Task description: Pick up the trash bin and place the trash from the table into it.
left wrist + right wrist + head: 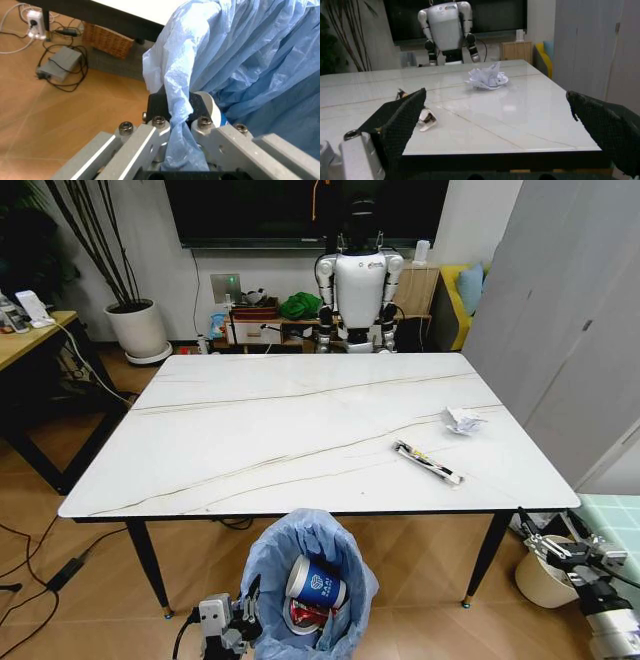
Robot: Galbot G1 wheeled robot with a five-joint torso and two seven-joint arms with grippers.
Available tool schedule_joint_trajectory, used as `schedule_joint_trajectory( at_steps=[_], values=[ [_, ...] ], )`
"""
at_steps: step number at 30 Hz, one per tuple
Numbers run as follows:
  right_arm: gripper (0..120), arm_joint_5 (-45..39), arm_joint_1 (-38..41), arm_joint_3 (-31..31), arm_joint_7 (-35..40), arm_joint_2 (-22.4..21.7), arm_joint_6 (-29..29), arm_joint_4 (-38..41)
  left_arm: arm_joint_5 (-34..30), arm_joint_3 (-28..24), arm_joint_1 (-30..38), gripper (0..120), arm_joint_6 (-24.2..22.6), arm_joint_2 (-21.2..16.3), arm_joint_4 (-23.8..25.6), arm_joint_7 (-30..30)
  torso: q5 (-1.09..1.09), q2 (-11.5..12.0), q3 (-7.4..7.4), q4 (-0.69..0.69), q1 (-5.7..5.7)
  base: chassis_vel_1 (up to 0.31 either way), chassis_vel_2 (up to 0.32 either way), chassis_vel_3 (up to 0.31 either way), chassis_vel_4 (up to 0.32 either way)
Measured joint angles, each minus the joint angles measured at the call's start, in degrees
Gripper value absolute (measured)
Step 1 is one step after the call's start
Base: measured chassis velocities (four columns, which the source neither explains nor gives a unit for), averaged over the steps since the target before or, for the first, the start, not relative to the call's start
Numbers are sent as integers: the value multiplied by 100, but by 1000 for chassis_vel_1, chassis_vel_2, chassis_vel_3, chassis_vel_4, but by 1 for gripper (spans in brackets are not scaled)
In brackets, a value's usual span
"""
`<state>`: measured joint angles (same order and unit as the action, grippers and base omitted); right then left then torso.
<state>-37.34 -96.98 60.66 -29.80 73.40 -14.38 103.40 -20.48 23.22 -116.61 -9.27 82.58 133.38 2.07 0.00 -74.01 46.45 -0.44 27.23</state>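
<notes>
The trash bin, lined with a crinkled light-blue bag, hangs just in front of the table's near edge. Inside lie a blue-and-white paper cup and a crushed red can. My left gripper is shut on the bag's rim at the bin's left side. On the table, a crumpled white paper and a long dark wrapper lie at the right. My right gripper stands open below the table's near right corner, facing them.
A cream bin stands on the floor by my right arm. A white humanoid robot stands behind the table. A wooden desk and a potted plant are at the left. Cables, a power adapter and a wicker basket lie under the table.
</notes>
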Motion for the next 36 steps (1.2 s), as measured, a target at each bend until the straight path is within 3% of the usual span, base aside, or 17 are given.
schedule_joint_trajectory(
  at_steps=[15, 20, 22, 28, 36],
  values=[
    [100, 169, -21, -158, -44, -161, -63, 51, 20, -24, 3, 0, 0, 24, -7, 0, -1, -1, 0, -2, 0, -56, -58, 56, 59],
    [100, 276, 30, -446, 78, -746, 90, 211, 32, -28, -20, 0, 3, 23, 5, 0, 0, -1, 0, 0, 0, 0, 0, 0, 0],
    [100, 232, 176, -742, 244, -1275, 179, 256, 34, -11, -47, 0, 5, 12, 27, 0, 1, -1, 0, 1, 0, 0, 0, 0, 0],
    [100, -98, 475, -1268, 675, -1968, 620, 446, 34, 44, -99, 0, 7, -2, 76, -2, 0, -1, 0, 1, 0, 0, 0, 0, 0],
    [100, -446, 1231, -2543, 868, -2877, 946, 250, 30, 131, -125, 0, 8, 37, 98, -4, 1, -1, 0, 0, 0, 0, 0, 0, 0]
  ],
)
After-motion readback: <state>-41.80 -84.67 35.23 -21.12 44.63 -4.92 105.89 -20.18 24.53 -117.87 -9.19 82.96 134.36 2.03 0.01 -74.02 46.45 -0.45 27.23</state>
